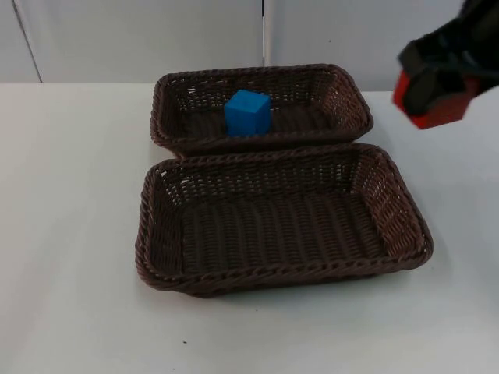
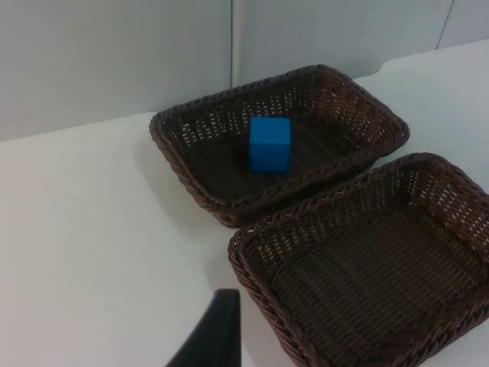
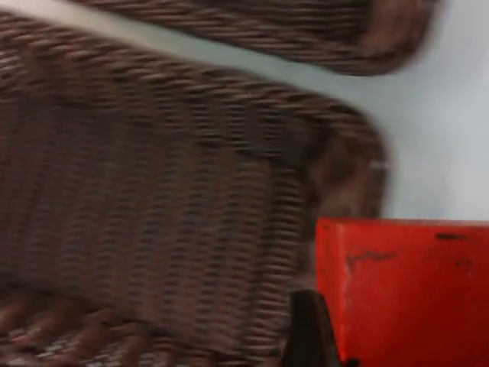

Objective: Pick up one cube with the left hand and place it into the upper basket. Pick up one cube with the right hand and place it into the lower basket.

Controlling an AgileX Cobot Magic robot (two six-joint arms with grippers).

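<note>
A blue cube (image 1: 248,113) (image 2: 269,143) rests inside the upper wicker basket (image 1: 257,72) (image 2: 183,172). The lower basket (image 1: 281,273) (image 2: 252,283) has nothing in it. My right gripper (image 1: 437,87) hovers above the table just right of the upper basket, shut on a red cube (image 1: 441,114). In the right wrist view the red cube (image 3: 405,290) hangs beyond the lower basket's corner (image 3: 336,191), beside one black fingertip (image 3: 309,329). My left gripper (image 2: 216,336) waits over the bare table left of the baskets.
Both baskets sit close together mid-table, long sides almost touching. White table top (image 1: 70,234) spreads to the left, right and front. The grey partition wall (image 1: 140,39) stands just behind the upper basket.
</note>
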